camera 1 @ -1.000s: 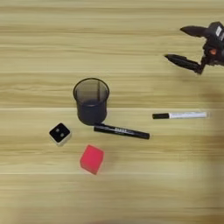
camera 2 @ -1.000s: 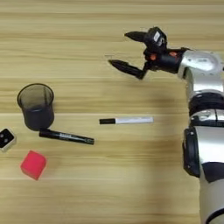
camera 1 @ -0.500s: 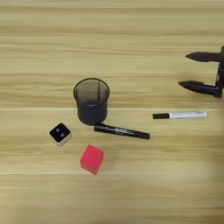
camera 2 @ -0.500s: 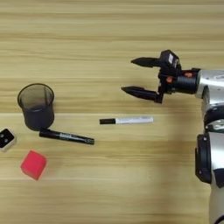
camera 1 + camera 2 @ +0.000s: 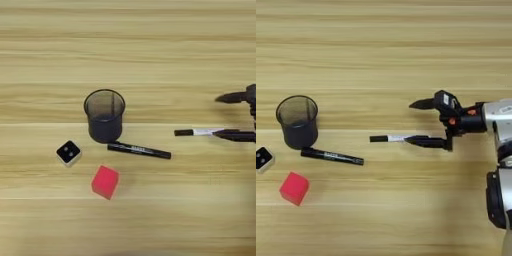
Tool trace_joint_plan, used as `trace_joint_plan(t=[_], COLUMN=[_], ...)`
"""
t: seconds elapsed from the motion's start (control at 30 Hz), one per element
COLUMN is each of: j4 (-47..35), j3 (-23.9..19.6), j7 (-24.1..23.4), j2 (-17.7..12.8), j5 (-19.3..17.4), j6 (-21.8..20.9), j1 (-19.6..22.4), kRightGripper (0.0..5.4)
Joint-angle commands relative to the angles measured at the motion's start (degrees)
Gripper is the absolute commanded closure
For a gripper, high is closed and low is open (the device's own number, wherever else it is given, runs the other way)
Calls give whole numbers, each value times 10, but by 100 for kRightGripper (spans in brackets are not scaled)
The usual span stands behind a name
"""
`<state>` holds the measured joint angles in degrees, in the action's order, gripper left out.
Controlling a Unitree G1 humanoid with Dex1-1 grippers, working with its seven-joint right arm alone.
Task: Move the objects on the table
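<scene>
Right eye view: white marker (image 5: 396,138) crosswise, cap leftward

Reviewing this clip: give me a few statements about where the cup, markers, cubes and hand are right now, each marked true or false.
1. The black mesh cup stands upright. True.
2. The black marker is inside the cup. False: it lies flat on the table, just in front of the cup.
3. The right hand is open, fingers either side of the white marker with black cap. True: one finger lies along the marker's white end, the other is apart above it.
4. The red cube sits on top of the small white cube with a black dotted face. False: both rest on the table, apart.
5. The white marker's cap points toward the hand. False: it points away, toward the cup.
</scene>
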<state>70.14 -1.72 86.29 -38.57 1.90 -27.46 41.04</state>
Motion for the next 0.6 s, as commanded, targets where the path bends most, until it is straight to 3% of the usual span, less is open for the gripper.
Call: trace_joint_plan(t=[0.03, 0.6], j4=[-14, 27], j3=[8, 39], j7=[-50, -149], j2=[-27, -29], j5=[16, 77], j6=[-14, -7], j1=[33, 31], kRightGripper=[3, 18])
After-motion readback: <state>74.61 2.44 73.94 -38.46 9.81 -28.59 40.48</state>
